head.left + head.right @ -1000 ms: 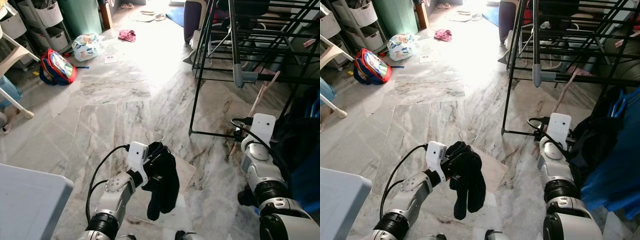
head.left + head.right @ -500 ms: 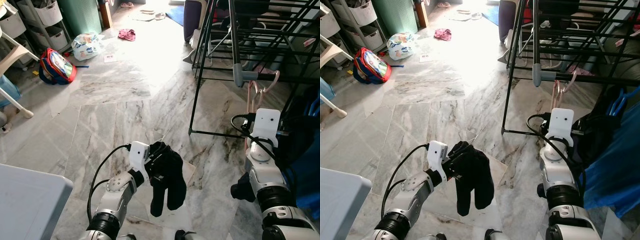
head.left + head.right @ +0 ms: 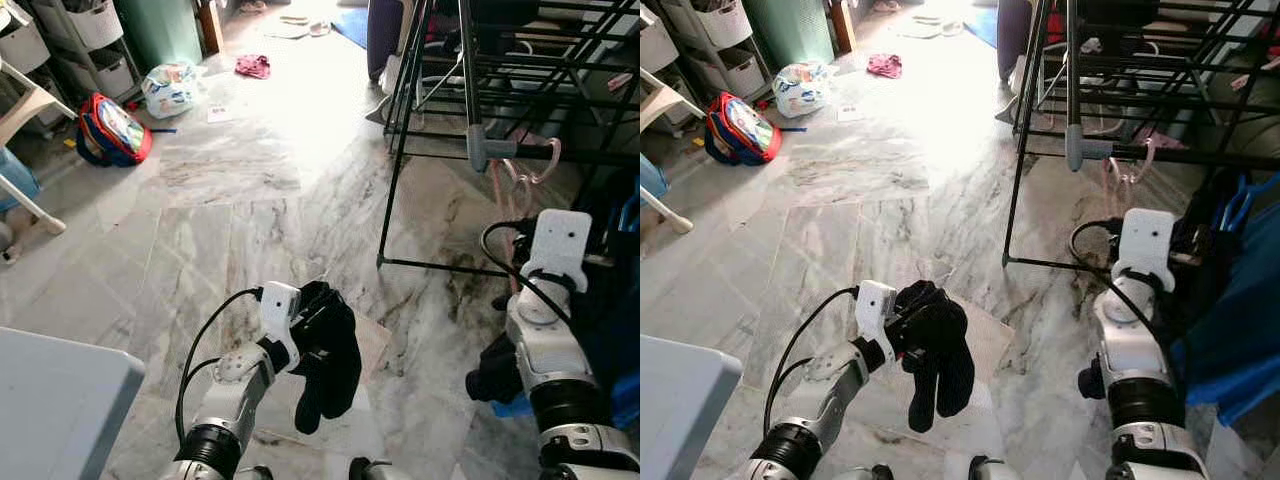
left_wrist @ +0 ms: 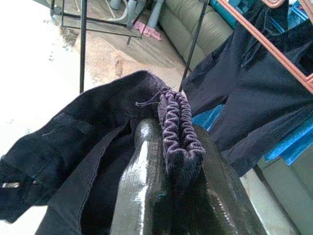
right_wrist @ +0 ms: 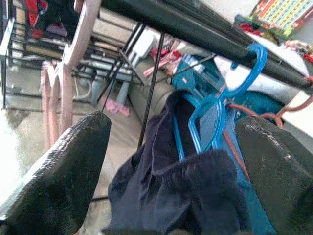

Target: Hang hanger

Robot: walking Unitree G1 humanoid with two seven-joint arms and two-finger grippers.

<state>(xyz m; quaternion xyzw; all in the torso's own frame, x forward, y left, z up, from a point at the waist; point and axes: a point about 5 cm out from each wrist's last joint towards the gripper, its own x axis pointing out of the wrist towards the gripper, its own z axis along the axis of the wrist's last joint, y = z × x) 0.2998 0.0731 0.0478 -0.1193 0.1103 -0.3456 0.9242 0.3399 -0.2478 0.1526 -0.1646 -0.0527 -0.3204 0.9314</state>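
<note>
1. Pink plastic marks the task's thing in the left eye view: the pink hanger [image 3: 518, 165] hangs at the upper right of the frame, its hook over a bar of the black drying rack [image 3: 560, 60], just past the grey pipe joint [image 3: 480, 150]. The right arm rises below it at the right edge. At lower centre the left tool [image 3: 318, 322] holds up a dark garment [image 3: 330, 365] clear of the marble floor [image 3: 230, 200], probably to keep it clean.

2. In the right eye view the same layout shows, with a red backpack [image 3: 737, 130] lying at the upper left.

3. In the left wrist view the left tool's fingers [image 4: 142, 186] are pressed together on the dark garment, its ribbed waistband bunched over them.

4. In the right wrist view the right tool [image 5: 171, 161] is spread wide with nothing between its fingers. The pink hanger sits at the upper left, apparently already hooked, though its hook is cut off. A blue hanger [image 5: 215, 107] carrying navy clothing [image 5: 161, 181] hangs at centre.
</note>
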